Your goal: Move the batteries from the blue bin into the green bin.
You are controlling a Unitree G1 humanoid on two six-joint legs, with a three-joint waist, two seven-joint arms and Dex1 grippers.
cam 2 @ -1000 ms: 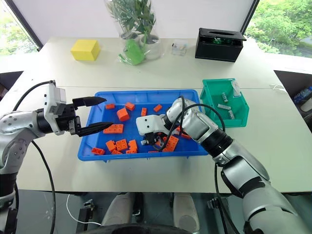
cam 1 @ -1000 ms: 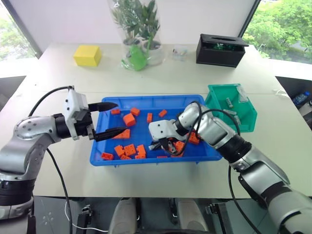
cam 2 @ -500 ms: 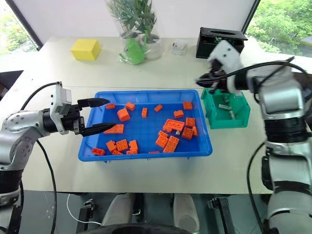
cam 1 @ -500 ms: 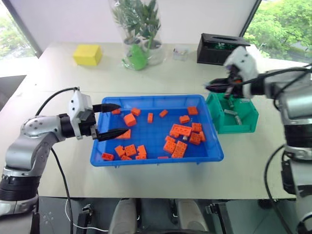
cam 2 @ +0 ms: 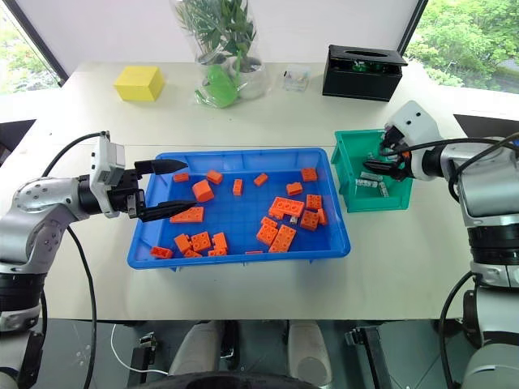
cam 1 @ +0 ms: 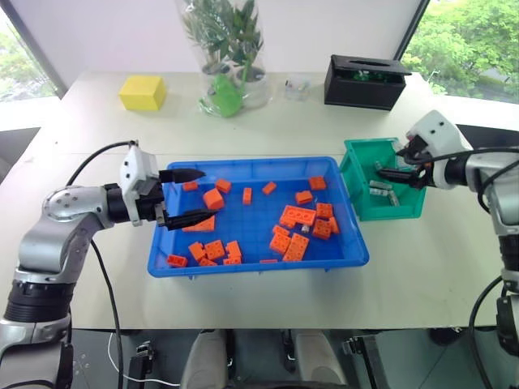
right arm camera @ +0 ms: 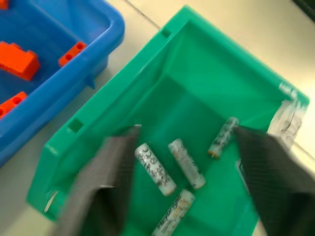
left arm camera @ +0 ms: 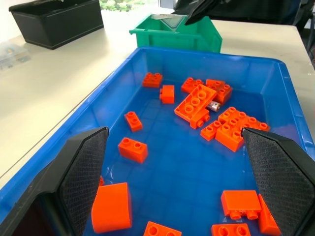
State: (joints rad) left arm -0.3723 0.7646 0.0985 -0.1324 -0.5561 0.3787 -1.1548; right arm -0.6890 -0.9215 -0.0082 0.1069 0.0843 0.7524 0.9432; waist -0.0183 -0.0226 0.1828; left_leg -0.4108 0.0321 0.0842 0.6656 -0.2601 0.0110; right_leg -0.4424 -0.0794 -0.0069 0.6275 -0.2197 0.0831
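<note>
Drop-off step: right gripper hangs over the green bin with fingers spread and empty; four batteries lie inside. One more seems tucked among bricks in the blue bin, well away from the left gripper, which is open too. Next up: grab that one.

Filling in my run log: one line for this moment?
right gripper: open over teal-green plastic bin | silvery batteries: four inside | left gripper: open, empty

Pale table before white wall, windows.
</note>
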